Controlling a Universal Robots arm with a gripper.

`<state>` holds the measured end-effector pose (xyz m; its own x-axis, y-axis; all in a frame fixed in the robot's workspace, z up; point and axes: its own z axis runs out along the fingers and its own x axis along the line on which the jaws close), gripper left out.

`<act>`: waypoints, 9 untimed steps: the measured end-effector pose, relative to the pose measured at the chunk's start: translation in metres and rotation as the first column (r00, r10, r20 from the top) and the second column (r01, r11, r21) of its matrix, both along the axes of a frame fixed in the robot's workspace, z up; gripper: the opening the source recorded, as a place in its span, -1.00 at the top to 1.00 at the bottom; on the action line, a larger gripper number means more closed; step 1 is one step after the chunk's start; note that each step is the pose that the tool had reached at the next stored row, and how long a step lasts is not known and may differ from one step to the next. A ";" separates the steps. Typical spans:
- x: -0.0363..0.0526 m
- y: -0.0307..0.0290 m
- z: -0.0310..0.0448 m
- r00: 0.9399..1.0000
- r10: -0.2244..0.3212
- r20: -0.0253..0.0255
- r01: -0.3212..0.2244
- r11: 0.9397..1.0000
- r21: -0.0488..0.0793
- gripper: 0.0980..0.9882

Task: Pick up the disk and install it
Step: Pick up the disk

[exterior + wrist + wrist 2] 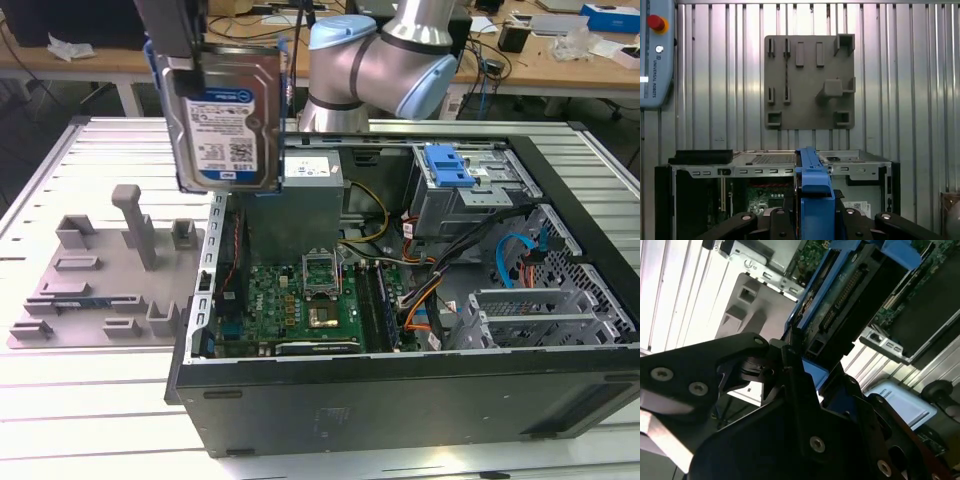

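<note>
— Silver casing, blue rails: is that the disk (228,110) up in the air?

— Yes. It hangs upright, clear of everything beneath it, with its white-and-blue label facing the exterior view. It sits high at that view's left, over the far-left part of the open computer case (400,395).

— What has hold of it?

— The claw (192,62). Its black fingers are closed onto the top of the disk. In the first wrist view the blue rail (814,185) stands pinched between the two fingers (775,222), one on each side.

— And in the second wrist view?

— The disk's connector edge (850,295) juts out past the claw (800,355), with circuit boards of the case beyond it.

— What lies below?

— A slatted metal tabletop (90,400). On it, at the exterior view's left, rests a grey fixture plate (110,285) with posts and slots, just beside the case. The case lies on its side, showing the green motherboard (300,300) and a metal drive cage with a blue latch (447,165) further to the right.

— The arm?

— Its grey-and-pale-blue joint (390,60) rises behind the case.
</note>
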<state>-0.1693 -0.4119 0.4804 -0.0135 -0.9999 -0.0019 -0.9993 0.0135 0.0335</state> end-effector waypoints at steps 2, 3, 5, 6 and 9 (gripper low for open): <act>0.0109 -0.0052 0.0000 1.000 0.000 0.000 0.000 1.000 0.000 0.39; 0.0148 -0.0071 0.0000 1.000 0.000 0.000 0.000 1.000 0.000 0.39; 0.0275 -0.0133 0.0000 1.000 0.000 0.000 0.000 1.000 0.000 0.39; 0.0316 -0.0153 0.0000 1.000 0.000 0.000 0.000 1.000 0.000 0.39; 0.0475 -0.0228 0.0000 1.000 0.000 -0.001 0.000 1.000 0.000 0.39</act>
<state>-0.1218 -0.4348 0.4804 -0.0134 -0.9999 -0.0019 -0.9993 0.0134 0.0344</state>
